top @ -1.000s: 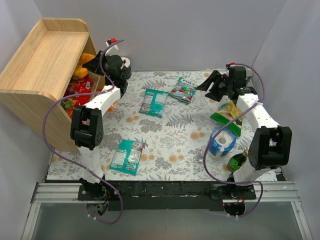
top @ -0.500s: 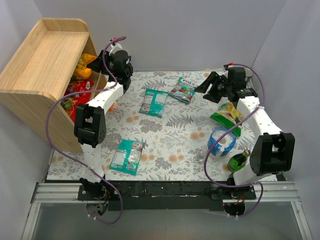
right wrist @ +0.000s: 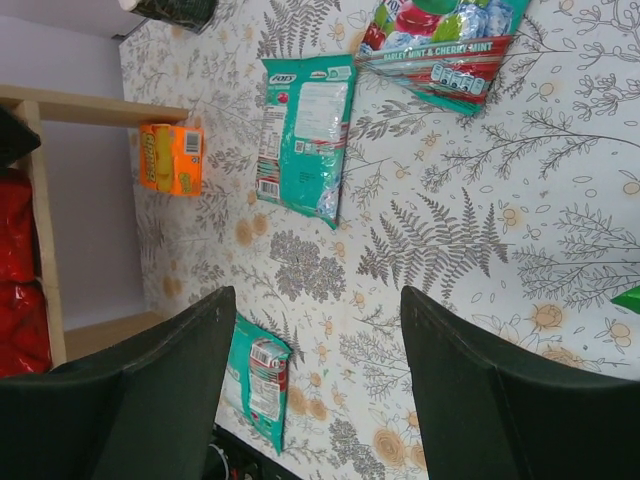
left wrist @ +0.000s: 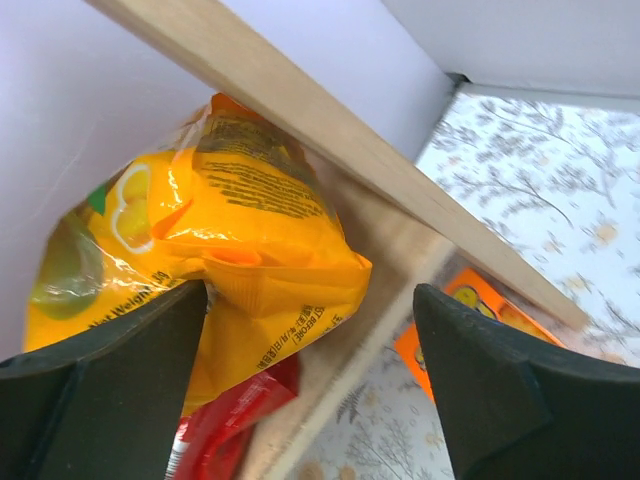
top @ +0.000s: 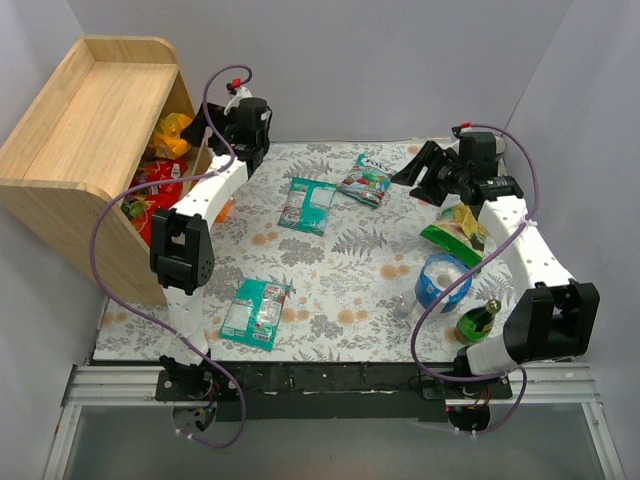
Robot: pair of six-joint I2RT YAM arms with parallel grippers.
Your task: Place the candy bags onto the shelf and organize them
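Just let go of yellow bag on shelf, watch for slide-off.
Holding left jaws (left wrist: 310, 295) spread, yellow bag (left wrist: 230, 230) just ahead, slumped over red bag (left wrist: 228, 428) at shelf (left wrist: 330, 130) lip; could snag and drag it out if backing off skewed. Holding right jaws (right wrist: 315, 295) spread, empty, teal bags (right wrist: 300, 130) below on worktop (right wrist: 450, 230). Versus a second ago: were pressed together further in, now released and pulled back; right side same.
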